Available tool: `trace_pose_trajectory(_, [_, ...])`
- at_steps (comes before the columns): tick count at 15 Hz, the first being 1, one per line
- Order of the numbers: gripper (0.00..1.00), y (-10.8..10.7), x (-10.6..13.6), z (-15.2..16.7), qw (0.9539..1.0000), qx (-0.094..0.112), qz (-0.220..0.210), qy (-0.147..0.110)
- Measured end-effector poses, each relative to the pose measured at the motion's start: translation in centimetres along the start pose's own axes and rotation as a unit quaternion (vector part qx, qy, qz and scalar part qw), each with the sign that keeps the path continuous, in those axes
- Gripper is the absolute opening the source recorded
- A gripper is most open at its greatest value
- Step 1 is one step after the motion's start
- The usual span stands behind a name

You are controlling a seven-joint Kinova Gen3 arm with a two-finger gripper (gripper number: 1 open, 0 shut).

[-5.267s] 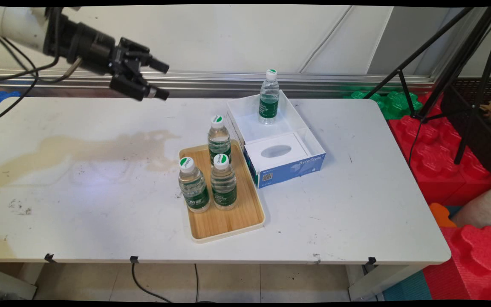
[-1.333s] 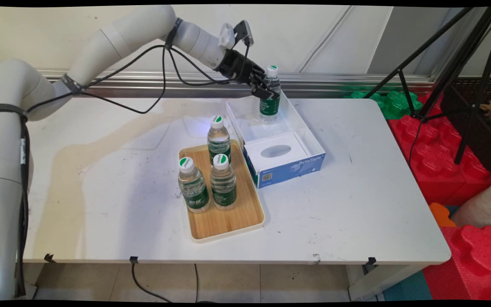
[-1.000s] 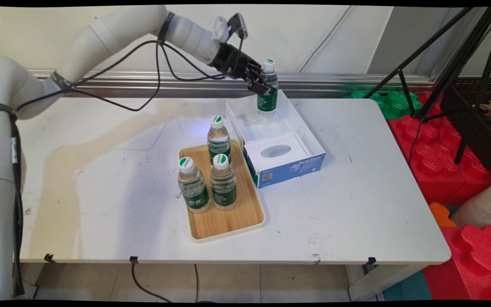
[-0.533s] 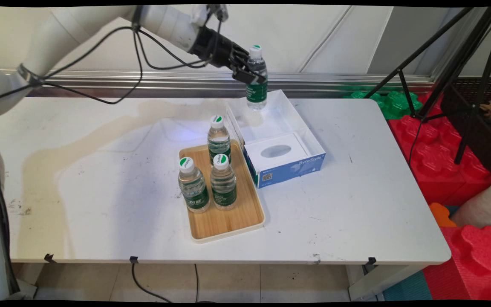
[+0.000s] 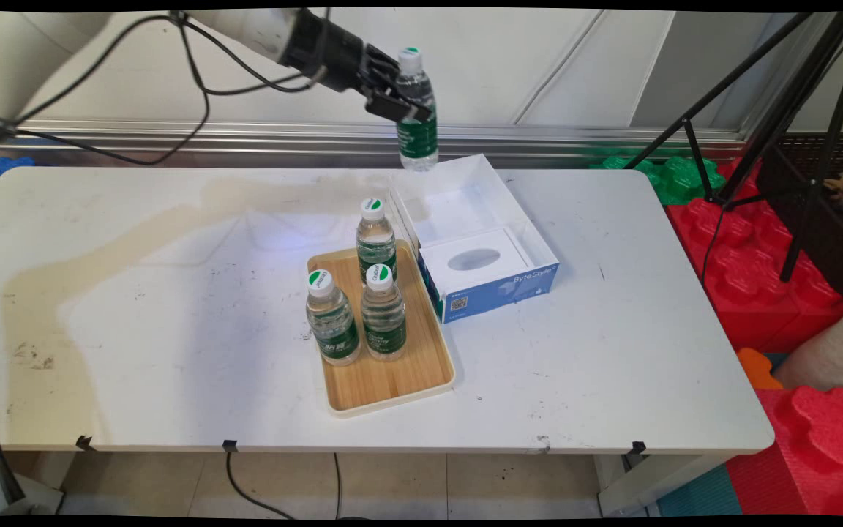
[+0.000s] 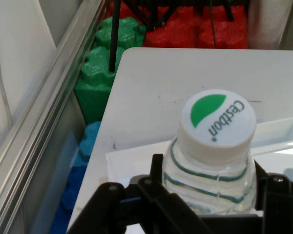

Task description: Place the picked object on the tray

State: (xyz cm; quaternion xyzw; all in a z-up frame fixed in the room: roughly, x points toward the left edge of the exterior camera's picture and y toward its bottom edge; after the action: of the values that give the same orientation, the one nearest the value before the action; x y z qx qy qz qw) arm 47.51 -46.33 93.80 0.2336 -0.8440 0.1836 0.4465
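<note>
Jaws clamped on the water bottle (image 5: pixel 416 110) have lifted it higher, clear of the white box (image 5: pixel 507 212).

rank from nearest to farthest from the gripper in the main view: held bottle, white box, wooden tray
1. Held bottle, clamped in the gripper, in the air.
2. White box, just below it.
3. Wooden tray, toward the table's near side.
</note>
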Motion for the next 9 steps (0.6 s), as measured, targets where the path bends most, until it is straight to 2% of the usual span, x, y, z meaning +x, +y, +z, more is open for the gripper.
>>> trace_pose_trajectory(5, [0.0, 1.6, 0.6, -5.3, 1.0, 0.005, -0.006, -0.005])
trace_pose_trajectory(9, [0.0, 3.1, 0.2, -9.3, 0.9995, 0.008, -0.012, -0.027])
